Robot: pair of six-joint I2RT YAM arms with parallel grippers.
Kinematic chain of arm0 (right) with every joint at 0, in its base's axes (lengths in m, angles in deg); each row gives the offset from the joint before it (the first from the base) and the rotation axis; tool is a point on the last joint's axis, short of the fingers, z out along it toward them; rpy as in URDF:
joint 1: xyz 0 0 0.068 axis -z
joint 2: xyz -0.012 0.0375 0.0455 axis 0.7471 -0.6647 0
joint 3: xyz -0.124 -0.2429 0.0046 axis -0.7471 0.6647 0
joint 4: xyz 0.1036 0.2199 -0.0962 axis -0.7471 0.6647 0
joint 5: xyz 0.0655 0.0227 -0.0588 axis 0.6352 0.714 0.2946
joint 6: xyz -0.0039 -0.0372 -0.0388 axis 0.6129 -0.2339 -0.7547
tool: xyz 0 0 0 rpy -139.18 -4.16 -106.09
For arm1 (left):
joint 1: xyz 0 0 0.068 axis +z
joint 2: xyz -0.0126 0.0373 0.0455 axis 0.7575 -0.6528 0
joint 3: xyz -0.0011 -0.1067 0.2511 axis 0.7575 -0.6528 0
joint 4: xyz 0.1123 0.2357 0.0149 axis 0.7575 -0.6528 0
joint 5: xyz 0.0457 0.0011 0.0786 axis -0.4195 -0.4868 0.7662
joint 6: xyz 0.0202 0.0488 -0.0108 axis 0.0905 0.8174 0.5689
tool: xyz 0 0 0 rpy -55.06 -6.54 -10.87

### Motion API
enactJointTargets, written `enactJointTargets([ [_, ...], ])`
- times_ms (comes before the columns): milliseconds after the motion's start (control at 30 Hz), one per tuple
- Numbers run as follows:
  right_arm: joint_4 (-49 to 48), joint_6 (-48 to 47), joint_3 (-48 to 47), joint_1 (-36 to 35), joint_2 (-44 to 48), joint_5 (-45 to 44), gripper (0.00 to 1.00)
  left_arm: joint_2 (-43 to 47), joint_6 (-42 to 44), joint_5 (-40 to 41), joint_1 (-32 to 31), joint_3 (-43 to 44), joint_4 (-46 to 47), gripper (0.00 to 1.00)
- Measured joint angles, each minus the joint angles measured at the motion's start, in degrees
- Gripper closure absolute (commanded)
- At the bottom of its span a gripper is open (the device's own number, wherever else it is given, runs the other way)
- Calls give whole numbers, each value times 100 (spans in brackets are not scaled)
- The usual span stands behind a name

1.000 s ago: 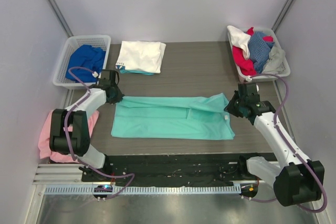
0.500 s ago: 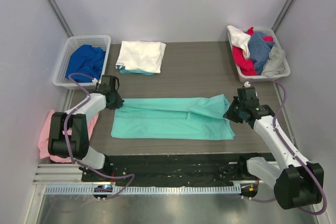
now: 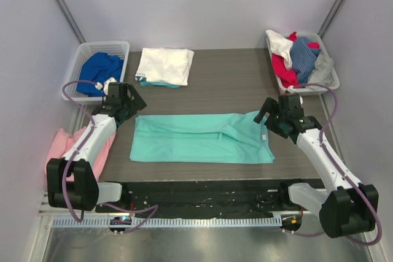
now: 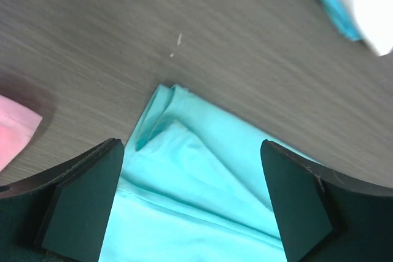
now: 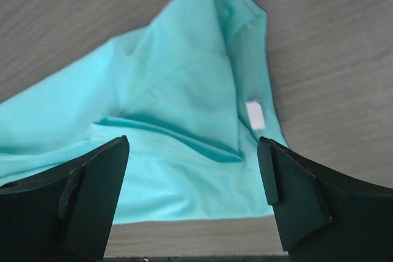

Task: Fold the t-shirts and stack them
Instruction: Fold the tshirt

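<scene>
A mint-green t-shirt (image 3: 202, 139) lies across the table's middle as a long band, its far edge folded over. My left gripper (image 3: 130, 100) hovers open just above the shirt's far-left corner (image 4: 163, 99), with nothing between its fingers (image 4: 80, 200). My right gripper (image 3: 265, 116) hovers open above the shirt's far-right end (image 5: 184, 102), where a white label (image 5: 255, 115) shows; it holds nothing. A folded white t-shirt (image 3: 164, 65) lies on a teal one at the back of the table.
A white basket (image 3: 77, 65) at the back left holds a royal blue tee (image 3: 98, 73). Another basket (image 3: 331, 81) at the back right holds red, white, blue and grey garments. A pink cloth (image 3: 67, 145) hangs off the table's left edge.
Both grippers have opened and let go of the mint-green shirt's far corners, then the left one lifted back a little. The shirt now lies flat by itself.
</scene>
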Motion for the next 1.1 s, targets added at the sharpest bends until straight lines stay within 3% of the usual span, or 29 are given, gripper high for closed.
enactJointTargets([
  [467, -2194, -481, -901, -761, -2874, 1370, 5, 516, 2, -286, 0, -50, 20, 0],
  [1100, -2691, -564, -881, -1368, -3438, 1982, 6, 800, 0, -393, 0, -398, 2, 0],
])
